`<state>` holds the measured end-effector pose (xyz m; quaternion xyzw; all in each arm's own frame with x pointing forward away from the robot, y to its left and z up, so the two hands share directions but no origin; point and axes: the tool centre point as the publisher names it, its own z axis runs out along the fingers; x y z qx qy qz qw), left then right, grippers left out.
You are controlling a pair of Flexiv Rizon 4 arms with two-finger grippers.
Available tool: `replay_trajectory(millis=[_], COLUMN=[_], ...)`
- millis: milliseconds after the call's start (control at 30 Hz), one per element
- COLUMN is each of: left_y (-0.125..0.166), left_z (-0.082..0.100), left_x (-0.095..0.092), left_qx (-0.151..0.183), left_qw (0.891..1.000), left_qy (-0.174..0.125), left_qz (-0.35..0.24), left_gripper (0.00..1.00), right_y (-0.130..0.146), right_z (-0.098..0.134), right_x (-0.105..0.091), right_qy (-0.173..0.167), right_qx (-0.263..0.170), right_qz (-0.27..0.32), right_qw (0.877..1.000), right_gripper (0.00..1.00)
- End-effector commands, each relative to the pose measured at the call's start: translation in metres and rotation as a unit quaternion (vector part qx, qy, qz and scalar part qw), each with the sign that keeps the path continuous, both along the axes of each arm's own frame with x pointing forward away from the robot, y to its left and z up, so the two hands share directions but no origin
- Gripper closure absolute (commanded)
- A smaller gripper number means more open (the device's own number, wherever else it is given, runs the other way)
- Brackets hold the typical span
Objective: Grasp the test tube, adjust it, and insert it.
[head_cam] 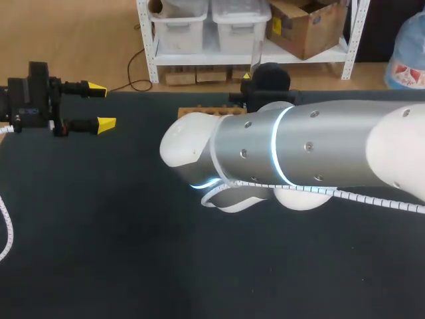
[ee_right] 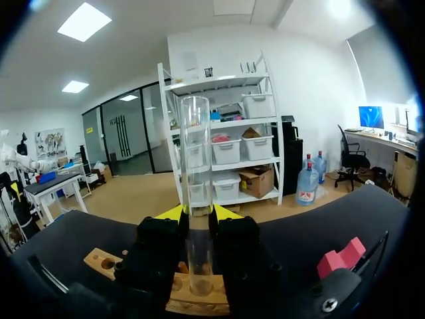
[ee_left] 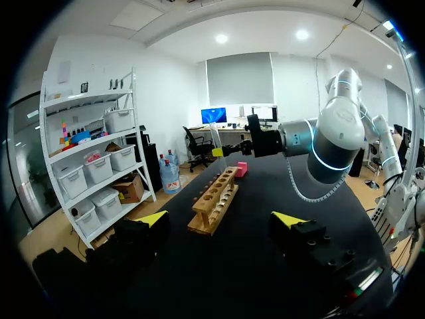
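Note:
A clear glass test tube (ee_right: 196,166) stands upright between the yellow-tipped fingers of my right gripper (ee_right: 198,214), which is shut on it. The tube's lower end hangs just over a hole of the wooden rack (ee_right: 105,261); whether it touches I cannot tell. In the head view my right arm reaches across the middle, holding the tube (head_cam: 256,52) at the table's far edge above the rack (head_cam: 201,111). My left gripper (head_cam: 101,106) stays at the far left, open and empty. From the left wrist, the rack (ee_left: 216,199) lies ahead of the left gripper (ee_left: 220,219), the tube (ee_left: 218,137) above its far end.
A pink block (ee_right: 342,256) lies on the black table beside the rack, seen beyond the rack's far end (ee_left: 241,169) in the left wrist view. My right arm's thick silver forearm (head_cam: 299,153) spans the table's middle. A white coiled cable (head_cam: 6,226) hangs at the left edge.

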<state>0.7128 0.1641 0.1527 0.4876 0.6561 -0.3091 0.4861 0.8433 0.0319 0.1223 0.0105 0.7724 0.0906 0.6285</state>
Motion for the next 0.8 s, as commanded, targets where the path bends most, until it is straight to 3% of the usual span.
replay_trajectory(millis=[33, 800], left_y=[0.001, 0.001], left_z=[-0.002, -0.002], left_x=[-0.001, -0.001], left_qx=[-0.002, -0.002], left_qw=[1.000, 1.000], left_qy=[-0.003, -0.003], left_qz=[0.001, 0.001], left_gripper=[0.00, 0.00], right_y=[0.003, 0.009], right_z=[-0.002, -0.021], right_x=[0.000, -0.004], right_qy=[0.006, 0.023], right_qx=[-0.001, 0.010], right_qz=[-0.003, -0.012], right_qw=[1.000, 1.000], right_gripper=[1.00, 1.00])
